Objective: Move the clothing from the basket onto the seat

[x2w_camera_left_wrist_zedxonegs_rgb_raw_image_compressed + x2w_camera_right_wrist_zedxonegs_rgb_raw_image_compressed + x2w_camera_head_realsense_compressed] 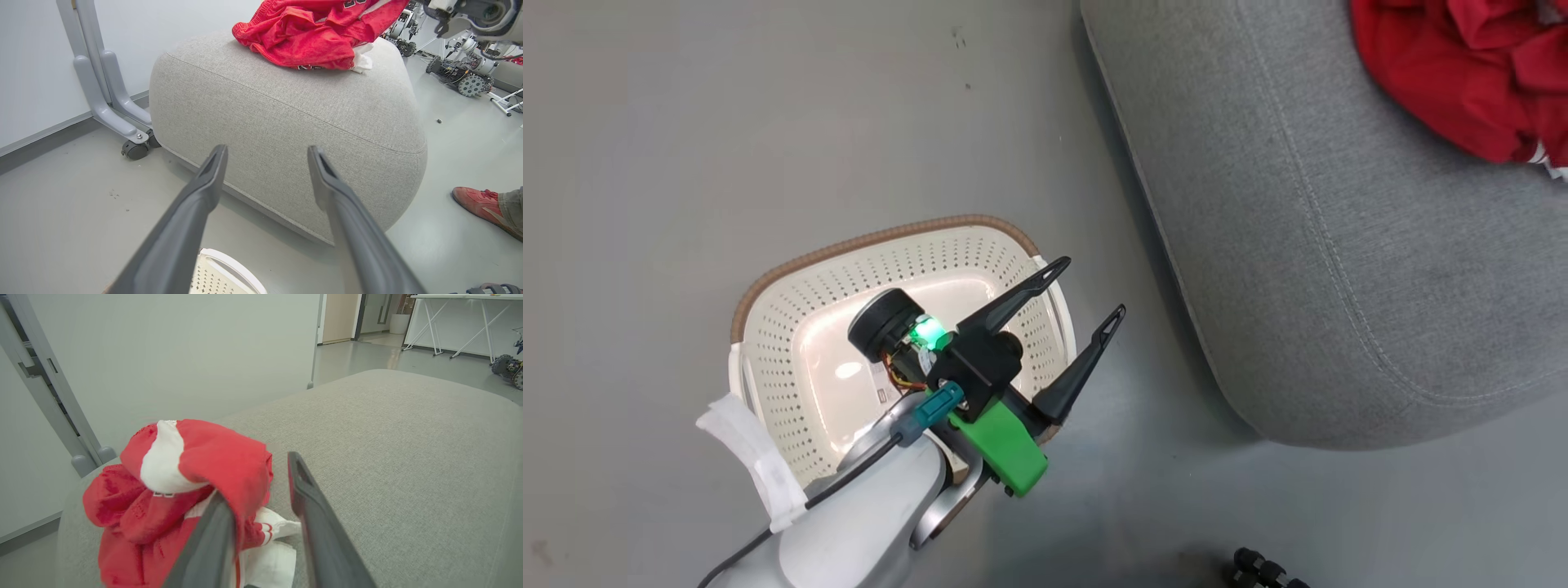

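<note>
The red clothing (1462, 73) lies bunched on the far part of the grey seat (1339, 245); the left wrist view has the clothing (310, 32) on top of the seat (286, 106). My left gripper (1094, 285) hangs open over the right end of the cream basket (866, 241), whose bare bottom shows; nothing is between its fingers (266, 148). In the right wrist view my right gripper (259, 475) is low over the seat (408, 457) with its jaws apart. A fold of the clothing (184, 477) drapes over its left finger.
A grey wheeled stand (106, 94) is against the wall left of the seat. A person's foot in a red shoe (478, 204) is on the floor to the right. Other wheeled machines (461, 77) sit beyond. Grey floor surrounds the basket.
</note>
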